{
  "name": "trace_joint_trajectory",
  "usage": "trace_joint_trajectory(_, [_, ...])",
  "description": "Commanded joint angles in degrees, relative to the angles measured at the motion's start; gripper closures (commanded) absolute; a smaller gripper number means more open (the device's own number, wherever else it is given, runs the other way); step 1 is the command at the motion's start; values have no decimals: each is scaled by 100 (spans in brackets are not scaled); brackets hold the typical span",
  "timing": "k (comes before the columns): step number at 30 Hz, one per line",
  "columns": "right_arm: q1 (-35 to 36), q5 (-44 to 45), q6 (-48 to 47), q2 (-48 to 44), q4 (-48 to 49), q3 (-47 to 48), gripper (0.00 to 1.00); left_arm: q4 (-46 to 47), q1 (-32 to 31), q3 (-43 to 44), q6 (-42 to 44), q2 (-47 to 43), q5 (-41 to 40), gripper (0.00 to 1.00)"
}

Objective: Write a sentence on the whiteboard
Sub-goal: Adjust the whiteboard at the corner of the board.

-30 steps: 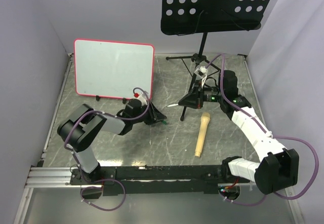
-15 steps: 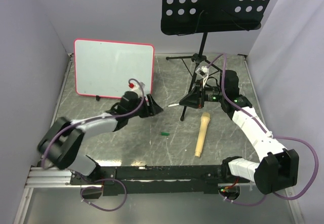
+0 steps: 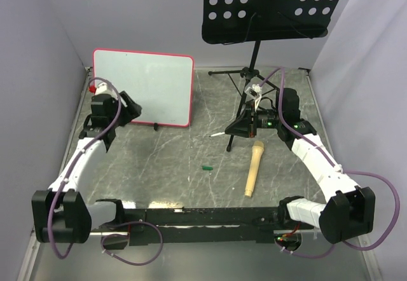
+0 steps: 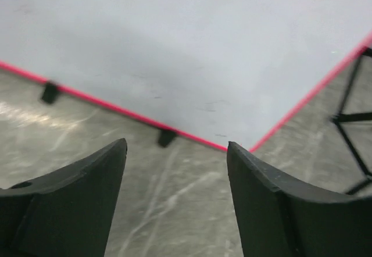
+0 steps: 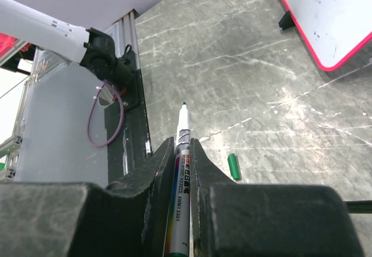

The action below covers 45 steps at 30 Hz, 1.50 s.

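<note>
Top external view, nearest first: a small green pen cap (image 3: 206,166) lies loose on the grey marbled tabletop (image 3: 172,179). A tan wooden microphone-shaped stick (image 3: 253,168) lies to its right.

Farther back, the right gripper (image 3: 247,124) is clamped on a white marker pen with a bare green tip (image 3: 219,132). The pen's long axis runs sideways, tip pointing left.

Beyond and to the left stands the rectangular whiteboard with a thin pink-red frame (image 3: 152,81), propped on small black feet. Its face shows no words. The board's lower right corner is the part closest to the pen tip.

The left gripper (image 3: 130,107) hovers at the board's lower left with its jaws apart and nothing between them. That makes the left arm the nearer one, though the right arm holds the pen.

A black perforated music stand (image 3: 273,7) rises at the far back.
</note>
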Motion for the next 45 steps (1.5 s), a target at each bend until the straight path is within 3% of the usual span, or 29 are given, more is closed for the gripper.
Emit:
trace_joint_trajectory(1, [-38, -224, -156, -144, 106, 31, 100, -394, 300, -90, 331, 345, -2, 32])
trace_joint_trajectory(4, [-47, -259, -165, -109, 44, 66, 100, -262, 204, -73, 287, 863, 104, 41])
trace_joint_trajectory(8, [-47, -285, -156, -117, 35, 75, 100, 98, -340, -91, 164, 1565, -308, 42])
trace_joint_trajectory(19, [-117, -329, -156, -65, -17, 102, 100, 266, -1009, 717, 225, 3157, -1170, 48])
trace_joint_trajectory(29, [-135, -382, -165, 93, -53, 119, 100, 90, -1448, 1149, 383, 3685, -1794, 61])
trace_joint_trajectory(31, [-135, -373, -156, 102, -70, 128, 100, 55, -1554, 1236, 314, 3799, -1926, 75])
trace_joint_trajectory(39, [-152, -382, -314, 137, -88, 137, 100, -112, -1871, 1614, -100, 4063, -2085, 79])
trace_joint_trajectory(45, [-179, -390, -323, 120, -97, 154, 100, -367, -2047, 2483, -223, 4643, -2006, 79])
